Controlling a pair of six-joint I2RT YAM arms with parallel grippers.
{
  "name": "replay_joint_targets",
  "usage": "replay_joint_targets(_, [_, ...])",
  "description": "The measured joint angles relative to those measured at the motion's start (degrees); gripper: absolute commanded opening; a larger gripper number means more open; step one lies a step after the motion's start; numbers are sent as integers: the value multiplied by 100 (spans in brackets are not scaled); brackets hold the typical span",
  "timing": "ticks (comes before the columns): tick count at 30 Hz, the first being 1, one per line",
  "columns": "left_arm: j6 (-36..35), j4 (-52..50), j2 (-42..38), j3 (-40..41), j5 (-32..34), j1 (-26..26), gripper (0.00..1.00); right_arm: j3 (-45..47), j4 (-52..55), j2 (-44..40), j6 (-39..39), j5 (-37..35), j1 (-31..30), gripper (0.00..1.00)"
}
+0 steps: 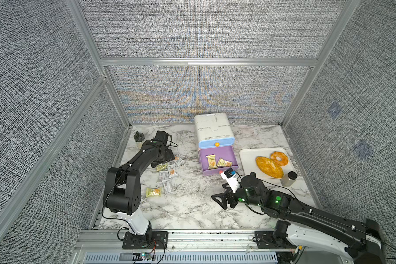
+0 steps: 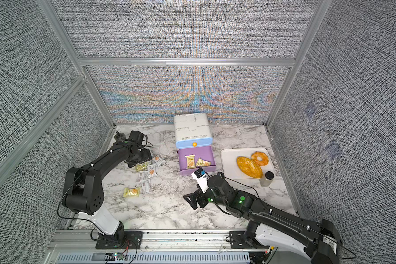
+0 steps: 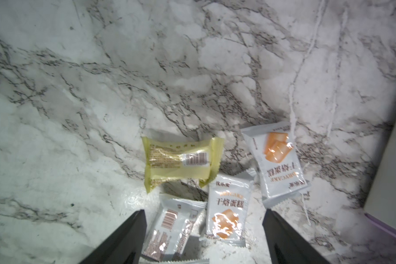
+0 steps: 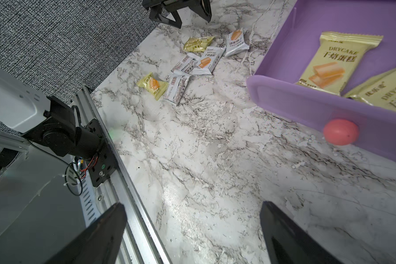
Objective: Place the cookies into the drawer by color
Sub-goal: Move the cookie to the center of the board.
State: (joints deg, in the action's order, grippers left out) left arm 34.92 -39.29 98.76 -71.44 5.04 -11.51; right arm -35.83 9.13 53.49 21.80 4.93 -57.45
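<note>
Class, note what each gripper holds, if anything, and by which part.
Nothing is held. The left gripper is open above loose cookies; the right gripper is open over bare table.

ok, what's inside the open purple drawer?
A yellow packet and a second yellow packet lie side by side, printed face up, in the purple drawer. Nothing else shows. Its rear runs under the blue drawer, so that part is hidden.

We see the white cabinet at the back, a purple drawer pulled out, two yellow packets inside. Loose white and yellow packets lie on the marble table by the left gripper. The right gripper is in front of the drawer, jaws apart, empty. A tray holds a loaf and a ring pastry.
</note>
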Motion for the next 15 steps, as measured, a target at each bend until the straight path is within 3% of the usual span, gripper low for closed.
replay_joint_targets(8, [-107, 81, 610, -129, -208, 299, 65, -2, -85, 166, 50, -142, -184, 89])
replay_joint_targets(15, [-103, 293, 544, 372, -358, 304, 51, 31, -103, 160, 109, -173, -223, 87])
